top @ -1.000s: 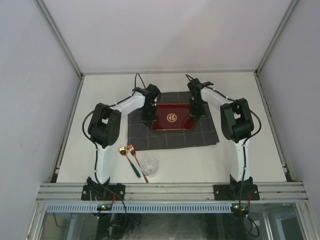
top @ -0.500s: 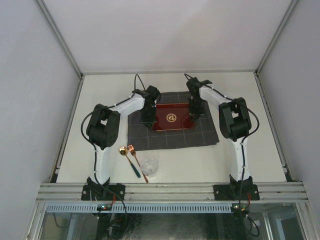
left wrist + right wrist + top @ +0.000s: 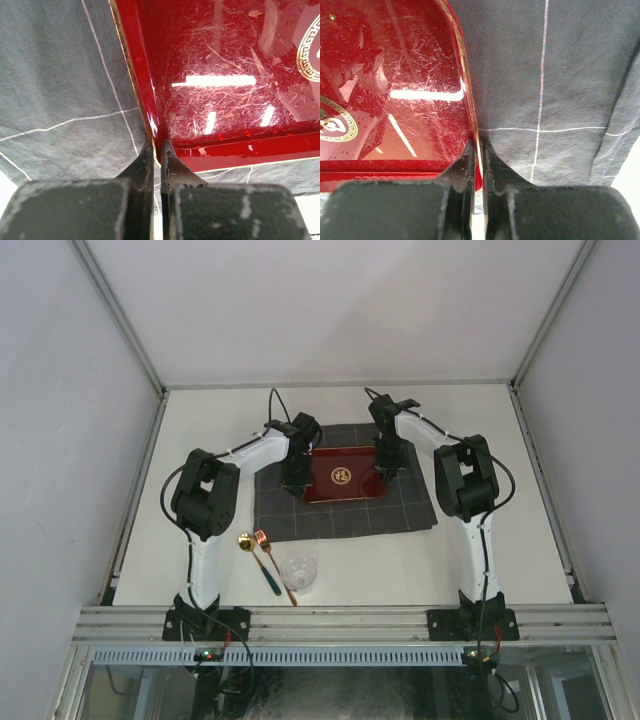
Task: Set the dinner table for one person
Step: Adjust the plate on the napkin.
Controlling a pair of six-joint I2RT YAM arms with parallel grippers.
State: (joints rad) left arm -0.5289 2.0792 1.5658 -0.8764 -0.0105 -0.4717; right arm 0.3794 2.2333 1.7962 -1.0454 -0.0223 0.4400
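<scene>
The red tray (image 3: 342, 477) with a gold emblem lies over the dark grey checked cloth (image 3: 345, 512) on the off-white dinner table (image 3: 480, 540). My left gripper (image 3: 296, 480) is shut on the tray's left rim near its near corner; the left wrist view shows the jaws (image 3: 156, 150) pinching the gold-edged rim of the tray (image 3: 225, 75) over the cloth (image 3: 60, 100). My right gripper (image 3: 383, 470) is shut on the tray's right rim; the right wrist view shows it (image 3: 477, 150) on the tray (image 3: 395, 90) beside the cloth (image 3: 545, 90). I cannot tell whether the tray is lifted.
A gold spoon with a green handle (image 3: 258, 562), a copper fork (image 3: 276, 568) and a clear glass (image 3: 299, 573) sit on the table near its front edge, left of centre. Aluminium rails border the table.
Both grippers, still holding the tray's rims, have shifted a little left, and the tray has moved with them.
</scene>
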